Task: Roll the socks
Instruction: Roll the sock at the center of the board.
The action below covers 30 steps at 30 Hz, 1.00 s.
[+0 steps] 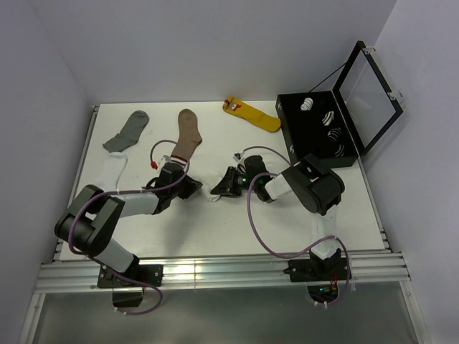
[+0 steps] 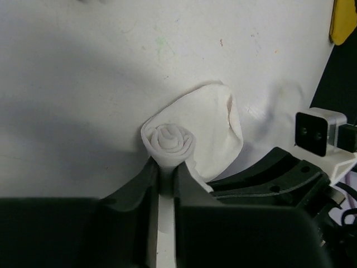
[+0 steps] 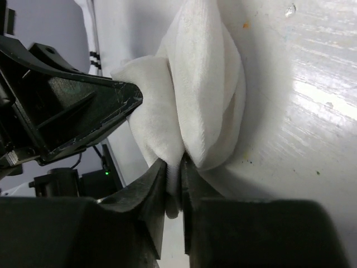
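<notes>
Two white socks (image 1: 111, 170), three coloured socks (image 1: 188, 132), one black box (image 1: 294, 129).

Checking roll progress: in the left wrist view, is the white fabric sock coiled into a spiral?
Yes, the white fabric sock shows a spiral end at the left claw.

Top camera overhead, looking down table (image 1: 215, 132); wrist cameras close, sharing white sock (image 2: 170, 142).

Left arm (image 1: 100, 218) and right arm (image 1: 315, 188): black housings with white link segments. Lavender cables (image 1: 249, 208) loop from bases (image 1: 315, 271) at the tabletop's (image 1: 215, 229) near edge. Matte black fingers (image 2: 136, 192).
</notes>
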{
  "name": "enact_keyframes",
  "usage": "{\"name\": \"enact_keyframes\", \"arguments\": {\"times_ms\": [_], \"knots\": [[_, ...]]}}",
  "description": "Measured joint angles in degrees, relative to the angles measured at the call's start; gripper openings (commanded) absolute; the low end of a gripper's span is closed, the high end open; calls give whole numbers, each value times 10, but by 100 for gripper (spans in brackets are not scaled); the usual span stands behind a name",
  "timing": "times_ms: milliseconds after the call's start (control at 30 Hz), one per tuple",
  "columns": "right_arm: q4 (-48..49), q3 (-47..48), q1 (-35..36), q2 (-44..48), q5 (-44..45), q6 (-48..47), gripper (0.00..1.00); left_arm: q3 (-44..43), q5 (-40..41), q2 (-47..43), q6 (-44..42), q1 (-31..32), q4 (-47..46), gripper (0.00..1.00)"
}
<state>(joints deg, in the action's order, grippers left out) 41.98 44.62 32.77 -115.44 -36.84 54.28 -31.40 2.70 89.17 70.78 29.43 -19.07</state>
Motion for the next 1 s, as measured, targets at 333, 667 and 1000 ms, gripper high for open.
{"name": "enact_keyframes", "arguments": {"times_ms": [333, 667, 1000], "knots": [[-170, -1, 27, 119, 138, -133, 52, -98, 16, 12, -45, 3, 154, 0], [-242, 0, 176, 211, 398, -320, 58, -216, 47, 63, -91, 11, 311, 0], [-183, 4, 257, 180, 513, -439, 61, -260, 45, 90, -106, 12, 362, 0]]}}
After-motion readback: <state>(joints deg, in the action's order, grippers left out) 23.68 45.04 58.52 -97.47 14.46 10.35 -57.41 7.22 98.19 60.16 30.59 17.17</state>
